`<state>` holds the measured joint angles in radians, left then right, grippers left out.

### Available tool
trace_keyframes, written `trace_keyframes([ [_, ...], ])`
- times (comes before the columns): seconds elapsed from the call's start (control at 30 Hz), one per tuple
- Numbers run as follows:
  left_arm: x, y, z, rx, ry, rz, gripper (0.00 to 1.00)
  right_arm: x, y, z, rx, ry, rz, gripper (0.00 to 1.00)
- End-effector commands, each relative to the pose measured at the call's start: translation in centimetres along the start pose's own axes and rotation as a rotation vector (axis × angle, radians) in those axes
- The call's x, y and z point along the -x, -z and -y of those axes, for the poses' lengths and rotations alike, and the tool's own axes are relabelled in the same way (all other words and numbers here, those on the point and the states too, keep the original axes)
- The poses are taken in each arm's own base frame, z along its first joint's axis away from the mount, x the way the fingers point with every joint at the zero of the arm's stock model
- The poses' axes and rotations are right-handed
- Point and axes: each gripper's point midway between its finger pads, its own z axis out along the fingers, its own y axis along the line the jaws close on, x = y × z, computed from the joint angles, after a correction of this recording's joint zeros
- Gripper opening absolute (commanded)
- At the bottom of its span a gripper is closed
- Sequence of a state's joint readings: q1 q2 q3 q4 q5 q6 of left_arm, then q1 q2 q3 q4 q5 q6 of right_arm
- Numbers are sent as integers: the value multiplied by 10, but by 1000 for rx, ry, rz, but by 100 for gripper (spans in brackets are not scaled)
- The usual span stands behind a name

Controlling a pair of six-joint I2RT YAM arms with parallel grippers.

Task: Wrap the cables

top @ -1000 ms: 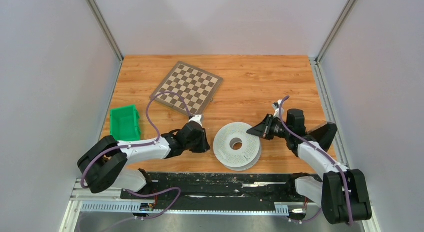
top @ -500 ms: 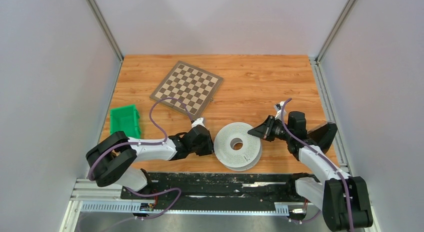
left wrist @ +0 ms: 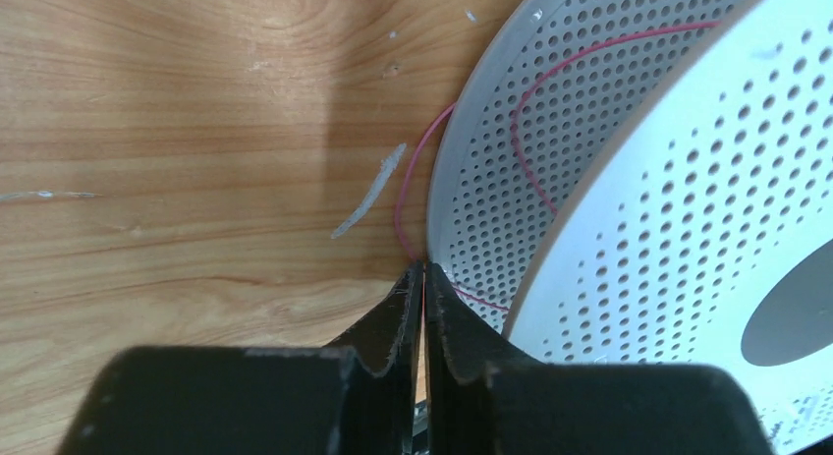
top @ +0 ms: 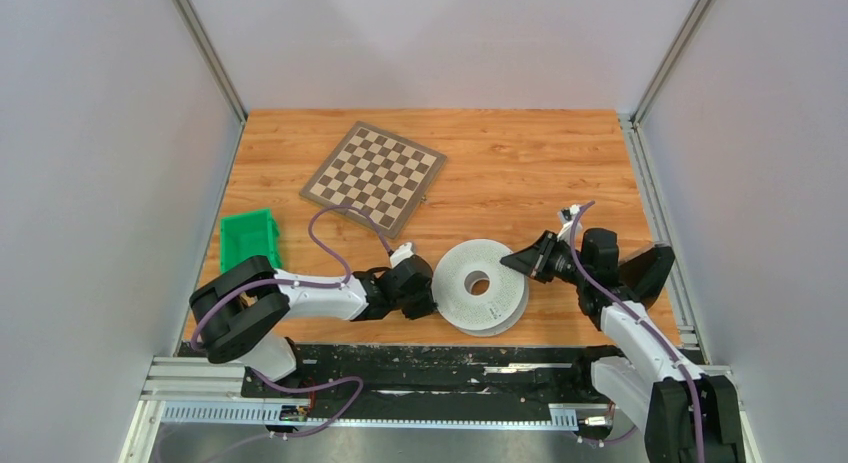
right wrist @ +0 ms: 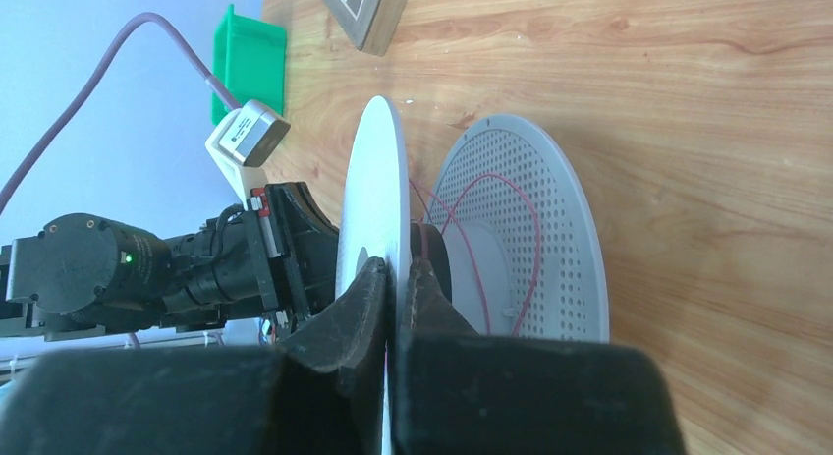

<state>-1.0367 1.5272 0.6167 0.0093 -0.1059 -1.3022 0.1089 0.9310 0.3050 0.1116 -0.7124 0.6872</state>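
Wooden table (top: 500, 153) carries the white perforated spool (top: 480, 283) near its front edge. The right gripper (right wrist: 396, 270) is clamped on the upper flange (right wrist: 378, 180), probably to steady the spool. The left gripper (left wrist: 423, 275) pinches the thin red cable (left wrist: 403, 195) tightly just beside the lower flange (left wrist: 491, 180), seemingly to guide it for winding.

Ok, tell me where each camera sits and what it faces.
Top external: above and behind, looking down at the table; both arms show.
Left wrist: behind the left pincer, facing the red cable at the spool edge.
Right wrist: behind the right pincer, which clamps the spool's flange, facing the left arm.
All share the spool.
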Motion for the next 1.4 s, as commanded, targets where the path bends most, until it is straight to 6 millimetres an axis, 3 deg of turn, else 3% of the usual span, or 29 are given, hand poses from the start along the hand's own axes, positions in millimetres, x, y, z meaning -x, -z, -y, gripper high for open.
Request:
trace_keyframes([
  [0.0,-28,-4,-80,285,-21,-69,6,0,0,34,-128,76,53,0],
  [0.07,-25,-5,-80,290,-29,-52,0,0,0,33,-121,81,53,0],
  [0.2,-13,-2,-75,278,-13,3,0,-3,0,32,-113,81,41,0],
  [0.43,24,11,-87,263,56,157,0,-11,-2,37,-110,61,15,0],
  [0.63,51,21,-68,174,14,269,0,-16,-6,40,-91,30,-5,0],
  [0.73,55,27,-70,209,-22,278,1,-18,-8,44,-102,30,-15,0],
  [0.9,55,29,-73,206,-61,272,21,-15,-8,61,-172,37,-9,0],
  [1.13,49,25,-39,28,-63,232,42,-13,-7,63,-189,43,0,0],
  [1.37,45,26,-41,-33,239,179,55,-15,-5,64,-189,51,4,0],
])
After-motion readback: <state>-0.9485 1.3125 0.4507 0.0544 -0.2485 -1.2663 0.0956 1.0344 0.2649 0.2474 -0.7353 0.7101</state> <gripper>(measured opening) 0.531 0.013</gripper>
